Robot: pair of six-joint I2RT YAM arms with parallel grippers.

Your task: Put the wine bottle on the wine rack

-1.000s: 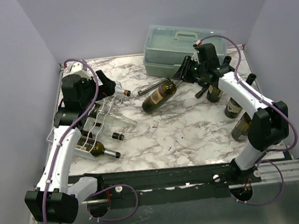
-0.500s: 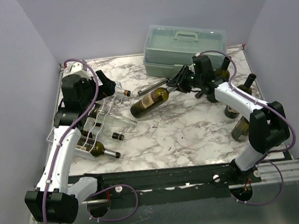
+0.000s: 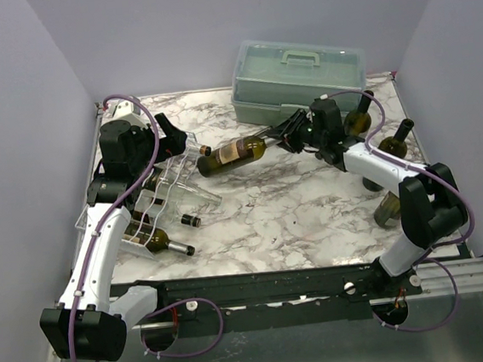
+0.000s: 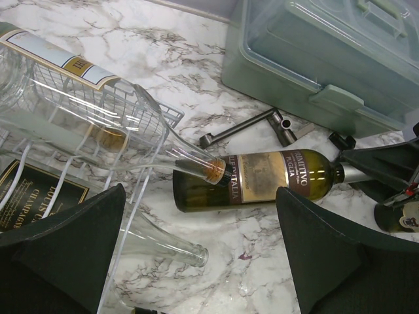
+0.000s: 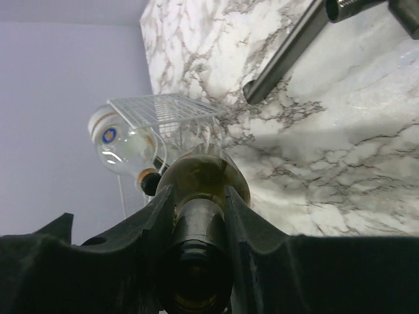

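Marble worktop (image 3: 269, 204), seen from above: your right gripper (image 3: 293, 135) is clamped on the neck of the wine bottle (image 3: 235, 153), which is tilted with its base lower than the neck and just short of the wine rack (image 3: 169, 188). It clears the worktop. Your left gripper (image 3: 178, 140) sits over the rack, its opening hard to read here. Left wrist: its fingers (image 4: 65, 248) stand wide apart, holding nothing. Right wrist: the neck shows between the fingers, and the bottle's body blocks its own base.
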